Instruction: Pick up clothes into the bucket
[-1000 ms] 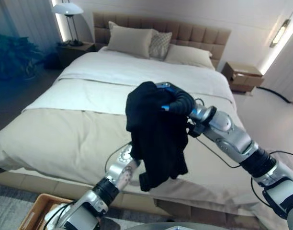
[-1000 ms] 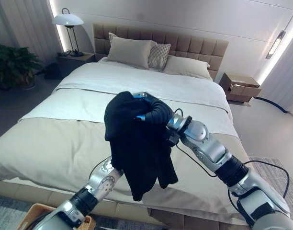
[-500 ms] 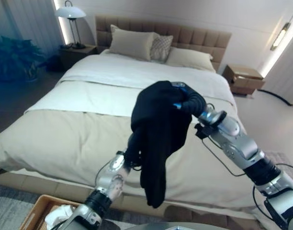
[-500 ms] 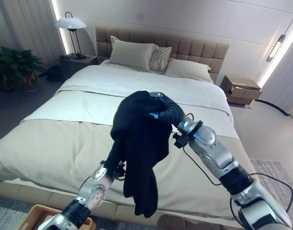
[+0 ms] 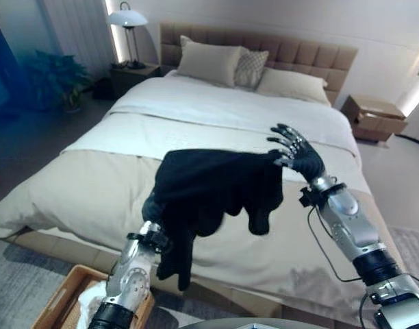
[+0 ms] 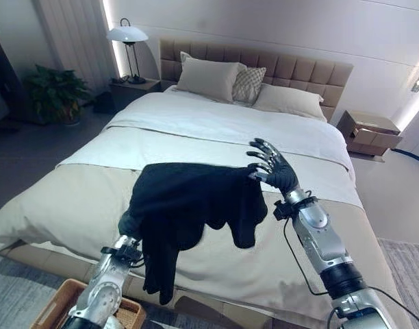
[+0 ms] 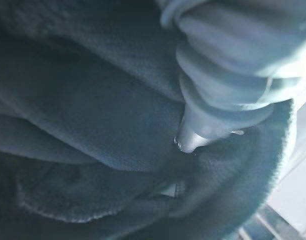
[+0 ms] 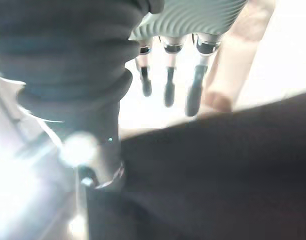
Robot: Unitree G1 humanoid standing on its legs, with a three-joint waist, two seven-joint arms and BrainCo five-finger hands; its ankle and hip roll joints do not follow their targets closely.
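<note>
The black garment [image 6: 189, 205] hangs in the air over the foot of the bed [image 6: 216, 130], gripped by the left hand [image 7: 203, 135], whose fingers are buried in the cloth. The right hand [image 6: 271, 168] is spread open at the garment's far edge, holding the corner by its fingertips. The basket [image 5: 55, 301] sits on the floor below and to the left, nearest the left arm.

I count three pillows [image 6: 208, 77] against the headboard [image 6: 298, 65], one lamp [image 6: 128, 34] and one black garment [image 6: 189, 205].
</note>
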